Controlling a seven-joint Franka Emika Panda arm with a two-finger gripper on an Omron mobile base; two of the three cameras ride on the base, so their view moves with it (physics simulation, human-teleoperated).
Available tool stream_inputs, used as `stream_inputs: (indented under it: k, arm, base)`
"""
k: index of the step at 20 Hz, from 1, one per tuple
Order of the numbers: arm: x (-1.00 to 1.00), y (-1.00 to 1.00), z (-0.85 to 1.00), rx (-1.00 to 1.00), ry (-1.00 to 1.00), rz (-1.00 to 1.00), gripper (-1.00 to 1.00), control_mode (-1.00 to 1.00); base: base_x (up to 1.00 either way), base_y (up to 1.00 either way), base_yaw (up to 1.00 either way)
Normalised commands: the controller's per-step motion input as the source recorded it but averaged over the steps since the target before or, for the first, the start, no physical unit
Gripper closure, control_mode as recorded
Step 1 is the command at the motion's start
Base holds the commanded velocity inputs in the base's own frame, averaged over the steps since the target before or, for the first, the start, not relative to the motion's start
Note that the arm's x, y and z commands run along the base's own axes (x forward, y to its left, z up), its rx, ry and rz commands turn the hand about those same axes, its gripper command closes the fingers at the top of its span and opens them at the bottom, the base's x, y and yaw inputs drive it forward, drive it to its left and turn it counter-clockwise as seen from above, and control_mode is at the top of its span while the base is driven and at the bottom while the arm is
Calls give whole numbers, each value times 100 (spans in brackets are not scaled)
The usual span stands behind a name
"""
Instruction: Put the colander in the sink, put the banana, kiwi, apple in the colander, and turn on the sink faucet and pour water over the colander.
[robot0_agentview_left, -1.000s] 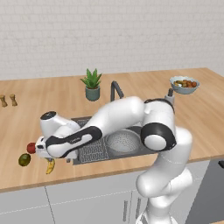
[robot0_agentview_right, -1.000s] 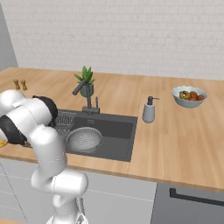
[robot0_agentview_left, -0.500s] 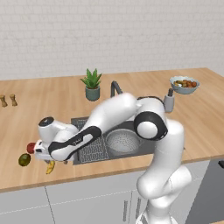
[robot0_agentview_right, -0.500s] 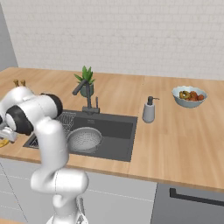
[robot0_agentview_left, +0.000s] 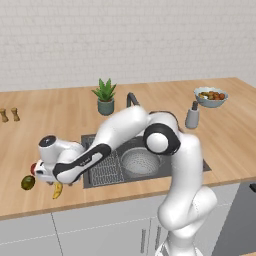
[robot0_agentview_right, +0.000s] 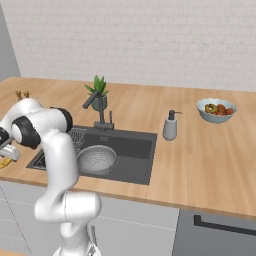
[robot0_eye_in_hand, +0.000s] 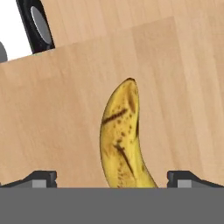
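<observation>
Rear wall (robot0_agentview_left: 130, 35): white painted brick, evenly lit, spanning the 12 o'clock side of both base views. Wooden countertop (robot0_agentview_left: 60, 107): light plank grain, running the full width below the wall — its front edge lies toward 6 o'clock. Base cabinets (robot0_agentview_left: 100, 230): flat grey fronts with slim vertical bar handles, under the counter edge. At 5 o'clock in the right base view, a darker grey appliance front (robot0_agentview_right: 220, 232) carries a horizontal black handle. Lighting is diffuse — shadows are soft.
</observation>
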Motion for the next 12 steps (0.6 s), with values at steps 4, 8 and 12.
stream_inputs:
  k: [4, 8, 12]
  arm:
    - [13, 18, -31, 0, 0, 2, -100, -100]
    - [13, 10, -35, 0, 0, 4, -100, -100]
    - [1, 3, -43, 0, 1, 4, 100, -100]
  base:
    - [0, 0, 0]
    - [0, 0, 0]
    - [0, 0, 0]
